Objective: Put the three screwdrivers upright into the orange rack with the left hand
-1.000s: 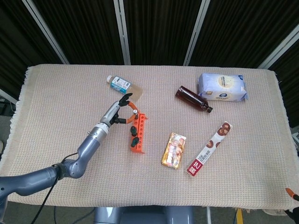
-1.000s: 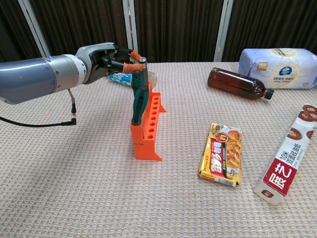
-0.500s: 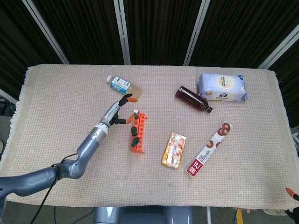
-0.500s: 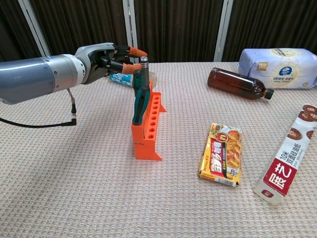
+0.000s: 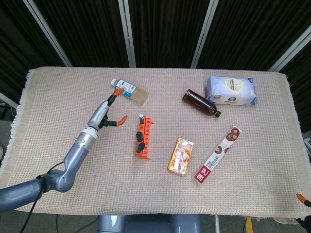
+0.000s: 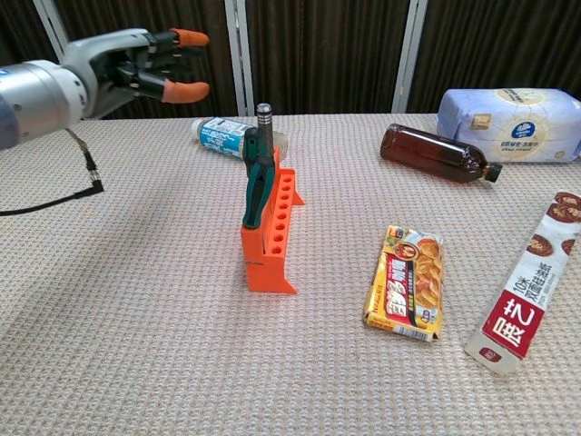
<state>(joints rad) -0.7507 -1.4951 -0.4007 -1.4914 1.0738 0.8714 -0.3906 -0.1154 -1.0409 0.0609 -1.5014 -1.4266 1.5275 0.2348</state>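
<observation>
The orange rack stands mid-table, slightly left of centre. Three screwdrivers stand upright in it: one with a silver cap at the far end, and two dark-handled ones nearer. In the chest view they line up as one teal-black handle. My left hand hovers left of the rack and well above the table, its fingers spread and holding nothing. Only an orange tip of my right hand shows at the bottom right edge.
A clear bottle with a blue label lies behind the rack. A brown bottle and a white-blue pack lie at the back right. A yellow packet and a red-white baking paper box lie right of the rack.
My left hand has let go of the silver-capped screwdriver, which stays standing in the rack. The hand has drawn away to the left and risen with its fingers spread.
</observation>
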